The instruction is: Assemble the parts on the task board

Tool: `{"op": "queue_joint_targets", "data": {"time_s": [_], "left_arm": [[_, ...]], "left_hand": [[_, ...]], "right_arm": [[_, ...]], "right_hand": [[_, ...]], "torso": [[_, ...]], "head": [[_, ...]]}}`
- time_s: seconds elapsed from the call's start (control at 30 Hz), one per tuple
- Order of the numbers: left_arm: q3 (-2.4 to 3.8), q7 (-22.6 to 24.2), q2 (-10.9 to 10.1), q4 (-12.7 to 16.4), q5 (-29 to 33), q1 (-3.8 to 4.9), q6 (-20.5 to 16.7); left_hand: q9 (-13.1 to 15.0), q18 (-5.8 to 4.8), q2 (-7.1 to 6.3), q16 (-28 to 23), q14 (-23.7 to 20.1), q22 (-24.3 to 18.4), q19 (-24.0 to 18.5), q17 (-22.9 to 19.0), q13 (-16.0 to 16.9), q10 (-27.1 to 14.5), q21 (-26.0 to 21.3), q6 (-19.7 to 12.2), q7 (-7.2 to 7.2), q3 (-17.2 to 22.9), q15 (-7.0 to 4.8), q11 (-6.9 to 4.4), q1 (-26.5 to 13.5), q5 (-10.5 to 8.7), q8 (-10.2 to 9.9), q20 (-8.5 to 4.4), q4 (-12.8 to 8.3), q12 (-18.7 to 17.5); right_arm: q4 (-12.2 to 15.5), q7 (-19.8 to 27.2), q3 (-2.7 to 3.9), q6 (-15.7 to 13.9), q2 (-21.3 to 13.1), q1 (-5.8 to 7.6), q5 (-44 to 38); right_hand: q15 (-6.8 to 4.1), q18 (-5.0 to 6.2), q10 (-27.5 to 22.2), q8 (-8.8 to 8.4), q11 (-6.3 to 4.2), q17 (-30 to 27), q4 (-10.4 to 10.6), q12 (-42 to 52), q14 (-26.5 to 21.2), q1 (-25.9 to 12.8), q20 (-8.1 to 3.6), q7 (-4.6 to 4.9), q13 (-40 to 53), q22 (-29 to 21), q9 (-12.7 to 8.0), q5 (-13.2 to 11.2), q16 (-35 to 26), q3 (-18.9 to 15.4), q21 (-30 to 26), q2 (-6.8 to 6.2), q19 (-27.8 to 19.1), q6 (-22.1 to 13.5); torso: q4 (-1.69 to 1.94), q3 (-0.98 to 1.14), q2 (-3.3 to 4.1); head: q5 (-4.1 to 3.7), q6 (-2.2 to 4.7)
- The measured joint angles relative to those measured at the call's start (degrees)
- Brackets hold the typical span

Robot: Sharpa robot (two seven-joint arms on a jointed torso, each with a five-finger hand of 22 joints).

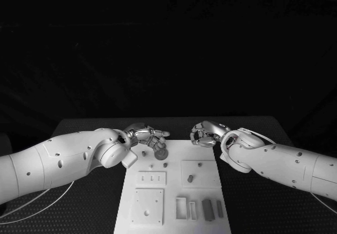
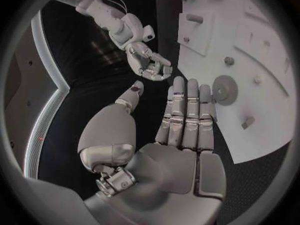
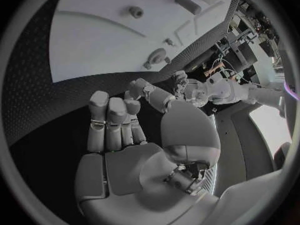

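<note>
Grey parts (image 1: 208, 208) lie at the bottom of the white task board (image 1: 207, 192), a round disc (image 1: 161, 155) rests mid-frame under the left hand (image 1: 149, 137) with straight, empty fingers (image 2: 190, 105), poised to pick it, right hand (image 1: 206, 134) curled empty beyond.

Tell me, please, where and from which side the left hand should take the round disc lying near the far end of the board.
Probably by its rim, coming from above. The round disc lies flat on the task board, so only its edge offers a hold. The left hand is beside it with fingers straight, holding nothing, so thumb and a finger could likely pinch opposite sides of the rim.
</note>
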Motion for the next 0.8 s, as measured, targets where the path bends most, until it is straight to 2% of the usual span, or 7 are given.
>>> {"op": "queue_joint_targets", "data": {"time_s": [0.17,0.3,0.37,0.8], "left_arm": [[-0.03,-2.1,1.8,0.0,-1.3,0.00,1.3],[-0.06,-3.2,2.7,-0.1,-1.9,0.00,1.7],[-0.06,-3.6,3.0,-0.2,-2.1,0.00,1.7],[-0.11,-5.1,3.9,-0.6,-2.8,0.00,1.7]], "left_hand": [[0.0,0.23,0.62,-0.3,-1.1,0.0,-1.0,0.0,0.0,-1.0,0.0,-1.4,0.61,0.4,0.43,0.55,-0.6,0.00,-1.3,0.09,0.7,-0.6],[-0.1,0.24,0.95,-0.3,-1.1,0.0,-1.0,-0.1,0.0,-1.1,0.0,-1.4,0.61,0.6,0.43,0.64,-0.9,0.00,-1.3,0.10,0.8,-0.6],[-0.1,0.23,1.71,-0.3,-1.1,0.0,-1.0,-0.1,0.0,-1.1,0.0,-1.4,0.61,0.6,0.43,0.64,-0.7,0.00,-1.3,0.10,0.9,-0.6],[0.0,0.22,2.71,-0.3,-1.1,0.0,-1.2,-0.1,0.2,-1.1,0.0,-1.2,0.40,0.2,0.43,0.64,0.3,0.00,-1.3,0.30,0.5,-0.6]], "right_arm": [[1.4,-0.8,0.00,0.5,1.0,0.48,-0.8],[2.0,-1.3,0.00,1.0,2.0,0.59,-1.2],[2.4,-1.5,0.00,1.1,2.3,0.59,-1.3],[3.9,-1.9,-0.02,2.2,4.0,0.59,-2.2]], "right_hand": [[0.00,0.00,0.0,0.00,-0.02,0.0,-0.2,0.0,0.0,0.0,0.01,0.00,0.0,0.0,0.0,0.0,0.0,0.2,0.0,0.00,0.0,0.0],[0.00,0.00,0.1,0.00,-0.11,0.0,-0.2,0.0,0.0,0.0,0.10,-0.01,0.0,0.0,0.0,0.0,0.0,0.2,0.0,0.00,0.1,0.0],[-0.01,0.00,0.1,0.00,-0.12,0.0,-0.2,0.0,0.0,0.0,0.10,-0.02,0.0,0.0,0.0,0.0,0.0,0.2,0.0,0.00,0.1,0.0],[-0.08,0.01,0.3,-0.01,-0.33,0.0,0.0,0.0,0.3,0.0,0.11,-0.35,0.0,0.0,0.1,0.0,0.0,0.3,0.0,0.00,0.1,0.4]], "torso": [[0.00,-0.14,-0.26],[0.07,-0.20,-0.41],[0.10,-0.24,-0.47],[0.05,-0.24,-0.41]], "head": [[0.15,0.12],[0.22,0.15],[0.30,0.15],[0.82,0.19]]}}
